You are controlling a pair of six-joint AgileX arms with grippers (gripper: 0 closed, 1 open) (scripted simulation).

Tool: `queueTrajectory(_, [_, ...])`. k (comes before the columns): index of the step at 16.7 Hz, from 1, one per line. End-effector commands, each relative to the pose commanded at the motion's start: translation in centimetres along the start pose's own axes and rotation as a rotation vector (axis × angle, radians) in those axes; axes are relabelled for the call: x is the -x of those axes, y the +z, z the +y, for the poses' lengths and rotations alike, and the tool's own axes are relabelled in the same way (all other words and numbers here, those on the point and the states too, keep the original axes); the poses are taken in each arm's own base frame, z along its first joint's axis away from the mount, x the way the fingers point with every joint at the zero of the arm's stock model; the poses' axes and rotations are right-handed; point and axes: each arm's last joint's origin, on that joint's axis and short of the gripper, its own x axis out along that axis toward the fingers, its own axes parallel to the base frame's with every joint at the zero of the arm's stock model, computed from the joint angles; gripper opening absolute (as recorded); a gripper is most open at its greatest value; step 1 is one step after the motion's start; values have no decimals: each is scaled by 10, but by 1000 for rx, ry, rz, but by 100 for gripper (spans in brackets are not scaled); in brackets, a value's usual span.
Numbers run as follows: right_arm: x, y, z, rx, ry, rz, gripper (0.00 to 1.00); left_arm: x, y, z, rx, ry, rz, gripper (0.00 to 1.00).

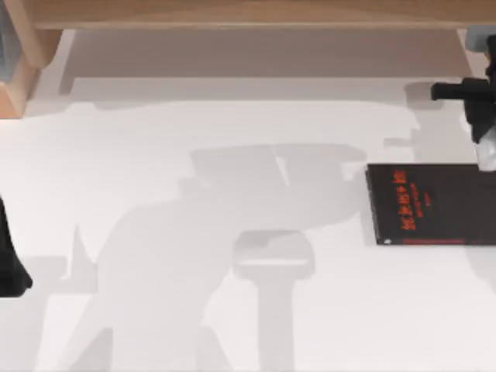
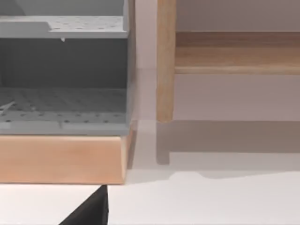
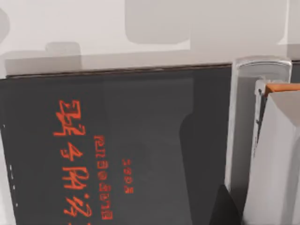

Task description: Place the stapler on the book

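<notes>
At the far left edge of the table (image 1: 194,310), the left gripper (image 1: 12,267) sat parked low, and whether its jaws were open or closed could not be told. Its wrist camera faced a grey perforated shelf (image 2: 63,103) on a wooden base (image 2: 61,159), beside a wooden post (image 2: 165,61).

Further right lay the book (image 1: 434,203), flat and black with red-orange lettering, near the table's right edge.

At the far right, the right gripper (image 1: 487,136) hung just beyond the book's far edge, with the stapler (image 1: 487,155) in its hold. In the right wrist view the stapler (image 3: 262,140) was a pale, narrow bar with a small orange tip, sitting over the end of the book (image 3: 117,140), with one dark finger (image 3: 225,206) against its side. The jaws looked closed to the width of the bar. Whether the bar already rested on the cover could not be told.

The stapler looked small, rigid and fairly light, with smooth sides that might slip or pivot. A hold across its narrow width near the middle seemed soundest. The book looked stiff and flat, a steady landing place.
</notes>
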Motion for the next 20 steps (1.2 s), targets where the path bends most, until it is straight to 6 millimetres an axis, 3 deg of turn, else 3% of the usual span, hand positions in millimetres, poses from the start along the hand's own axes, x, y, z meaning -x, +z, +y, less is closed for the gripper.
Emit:
queueTrajectory(5, [-27, -20, 29, 39, -23, 86, 0, 0, 0, 0, 0, 0, 0, 100])
queueTrajectory(10, [-27, -20, 27, 34, -20, 85, 0, 0, 0, 0, 0, 0, 0, 100])
queueTrajectory(15, [-56, -23, 28, 39, -22, 85, 0, 0, 0, 0, 0, 0, 0, 100])
queueTrajectory(18, [-57, -24, 28, 39, -23, 86, 0, 0, 0, 0, 0, 0, 0, 100])
queueTrajectory(20, [-57, -24, 28, 39, -23, 86, 15, 0, 0, 0, 0, 0, 0, 100])
